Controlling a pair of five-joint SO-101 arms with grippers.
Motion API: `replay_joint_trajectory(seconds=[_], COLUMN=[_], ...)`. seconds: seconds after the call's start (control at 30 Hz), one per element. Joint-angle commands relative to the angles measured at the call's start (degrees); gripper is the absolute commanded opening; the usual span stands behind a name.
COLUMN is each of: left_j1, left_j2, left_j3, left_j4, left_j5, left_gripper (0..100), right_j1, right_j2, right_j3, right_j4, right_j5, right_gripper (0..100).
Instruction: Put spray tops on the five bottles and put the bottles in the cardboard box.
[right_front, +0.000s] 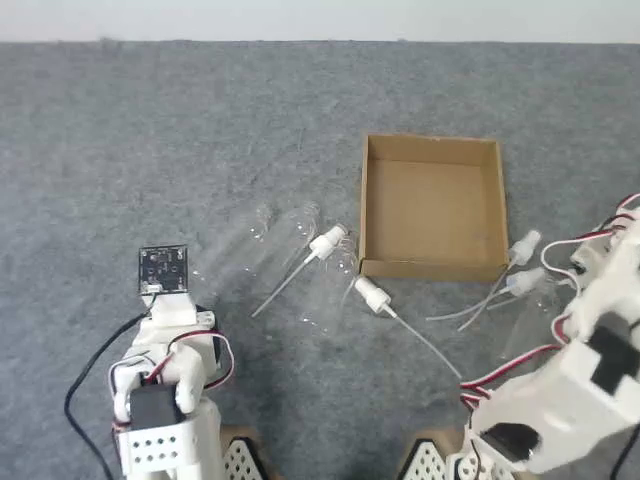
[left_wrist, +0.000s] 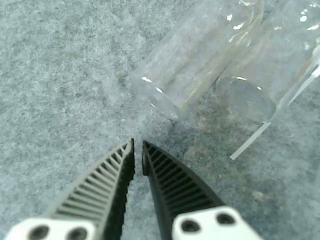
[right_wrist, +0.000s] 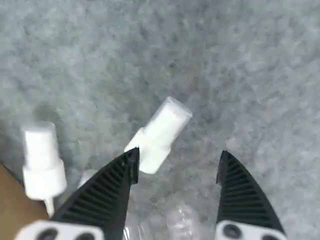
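two clear plastic bottles lie side by side on the grey felt-covered bench (right_front: 120, 150), just ahead of your left pincer (left_wrist: 138, 149). one clear bottle (left_wrist: 192, 57) has its flat base nearest the tips, and the neighbour bottle (left_wrist: 265, 60) touches it along the side. your left pincer is pressed almost together, with only a thin slit between the ribbed black fingers (left_wrist: 112, 175). it pinches nothing and sits apart from both bottles. a thin clear dip tube (left_wrist: 250, 142) lies on the felt by the neighbour bottle's base.

from the high view, those bottles rest to the left of the open brown cardboard box (right_front: 430, 268), which sits flat near the middle of the bench. a loose white spray top (right_front: 328, 240) lies just off the box's left wall, its tube trailing toward the arms. another white spray top (right_front: 372, 293) lies near the box's front left corner, with a long tube running toward the right arm (right_front: 585, 360).

your right pincer (right_wrist: 178, 157) is partly open over a white cylindrical spray top (right_wrist: 160, 135), which lies between the two black tips. you cannot tell whether they touch it. a further white top (right_wrist: 42, 160) lies near it, next to the box's brown edge. clear plastic shows beneath the pincer, too blurred to tell whether the top is screwed onto it.
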Motion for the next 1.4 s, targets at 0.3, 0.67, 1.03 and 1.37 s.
replay_joint_trajectory(seconds=[0.3, 0.67, 1.03, 1.37], left_j1=[-0.18, -0.18, -0.18, -0.18], left_j2=[-1.14, -1.14, -1.14, -1.14], left_j3=[-0.57, -0.57, -0.57, -0.57], left_j4=[0.18, 0.18, 0.18, 0.18], left_j5=[-0.26, -0.26, -0.26, -0.26], left_gripper=[2, 2, 2, 2], right_j1=[0.57, -2.24, -8.40, -26.07], right_j2=[3.03, -2.24, -15.34, -31.69], right_j3=[-3.69, -11.52, -25.05, -25.85], right_j4=[-5.67, -0.31, 15.25, 29.58], right_j5=[-4.04, -7.91, -9.93, -10.11], right_gripper=[11.0, 6.1, 5.7, 5.5])
